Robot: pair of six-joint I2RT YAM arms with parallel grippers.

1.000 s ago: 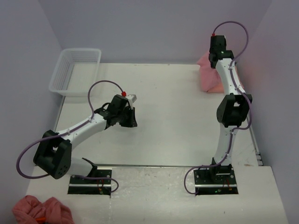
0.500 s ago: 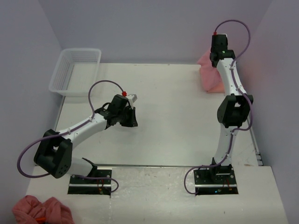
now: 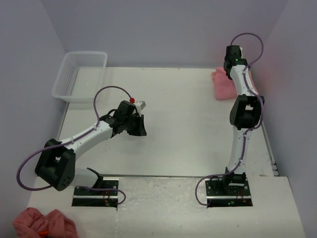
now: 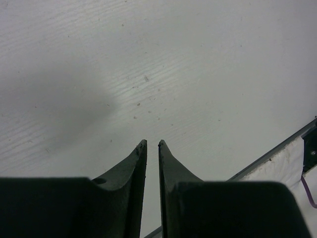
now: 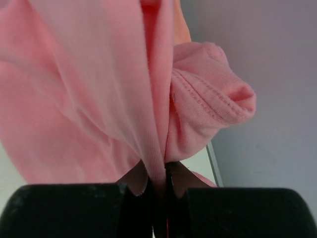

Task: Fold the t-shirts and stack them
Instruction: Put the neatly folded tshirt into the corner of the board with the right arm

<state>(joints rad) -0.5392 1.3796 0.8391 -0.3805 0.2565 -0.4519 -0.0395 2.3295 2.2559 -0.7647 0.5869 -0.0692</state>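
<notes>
My right jaws clench a thin fold of the salmon-pink t-shirt (image 5: pixel 74 99) at the table's (image 3: pixel 188 114) far right corner, while my left jaws hang nearly closed and empty mid-table; so slim a pinch may slip, or lift the cloth bunched.

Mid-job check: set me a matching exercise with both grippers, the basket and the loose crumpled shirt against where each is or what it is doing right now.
Things:
1. left gripper
2. right gripper
3. basket
4. crumpled t-shirt

Places or states:
A. lying loose at the near-left corner of the top view
B. shut on the pink t-shirt at the far right
C. at the far-left corner of the table
D. over bare table, jaws almost together, nothing between them

Pairs: 1-D, 2-B, 3-C, 4-A
</notes>
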